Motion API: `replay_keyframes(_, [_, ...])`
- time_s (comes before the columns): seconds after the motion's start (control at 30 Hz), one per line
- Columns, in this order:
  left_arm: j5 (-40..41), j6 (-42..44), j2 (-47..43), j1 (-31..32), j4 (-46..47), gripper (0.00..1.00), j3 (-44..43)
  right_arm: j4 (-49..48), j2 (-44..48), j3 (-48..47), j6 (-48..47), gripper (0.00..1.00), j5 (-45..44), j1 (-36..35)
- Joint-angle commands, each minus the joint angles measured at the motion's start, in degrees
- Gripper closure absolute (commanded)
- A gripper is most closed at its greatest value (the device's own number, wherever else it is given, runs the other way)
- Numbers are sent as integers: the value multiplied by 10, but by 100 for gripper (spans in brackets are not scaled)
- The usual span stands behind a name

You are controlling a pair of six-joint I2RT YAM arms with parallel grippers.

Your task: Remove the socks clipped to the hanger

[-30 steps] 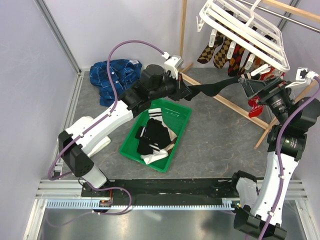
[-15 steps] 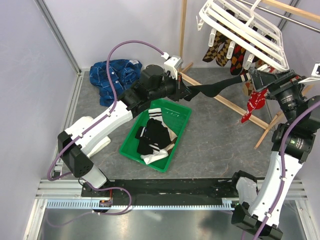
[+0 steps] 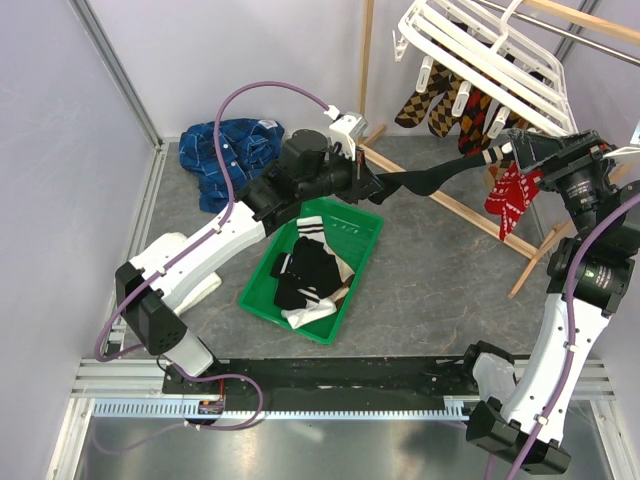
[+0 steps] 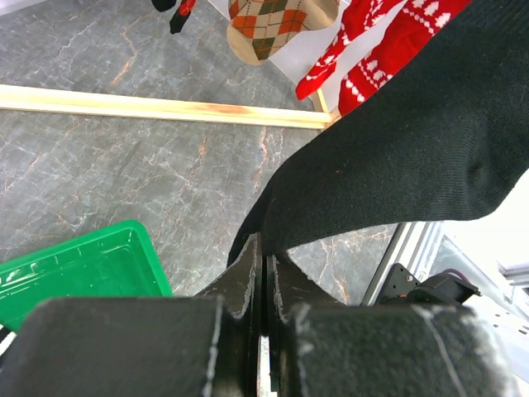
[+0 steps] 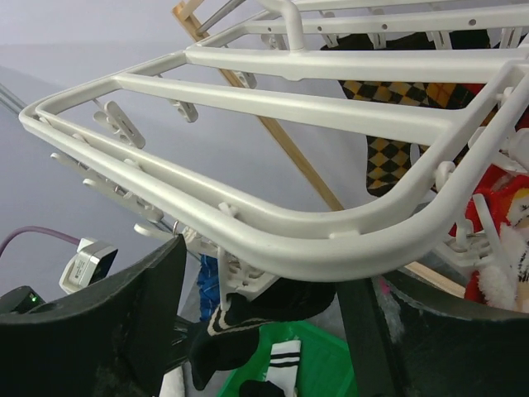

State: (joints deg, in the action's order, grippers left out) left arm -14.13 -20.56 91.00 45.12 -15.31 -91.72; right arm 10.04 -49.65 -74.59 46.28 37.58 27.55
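Holding several socks (image 3: pixel 305 265), green tray (image 3: pixel 352 232); left jaws clamped on black sock (image 3: pixel 430 178), right jaws spread.

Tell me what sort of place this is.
Probably a robot lab test cell staged for laundry: plain panel walls, a slotted metal mounting rail, and a white clip hanger holding socks.

The top camera looks steeply down over the table (image 3: pixel 430 270). Close wrist cameras, the right one beside the hanger (image 5: pixel 314 244), share the green tray (image 4: pixel 83 265).
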Motion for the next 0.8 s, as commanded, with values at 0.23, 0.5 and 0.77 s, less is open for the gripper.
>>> replay_keyframes(0.23, [-14, -7, -22, 0, 6, 98, 5, -60, -1, -1, 21, 50, 6, 1])
replay_keyframes(0.5, [-7, -6, -27, 0, 7, 98, 14, -64, -2, 3, 21, 92, 6, 1])
replay_keyframes(0.77, [53, 10, -78, 0, -7, 98, 63, -36, -8, -3, -1, 80, -12, 2])
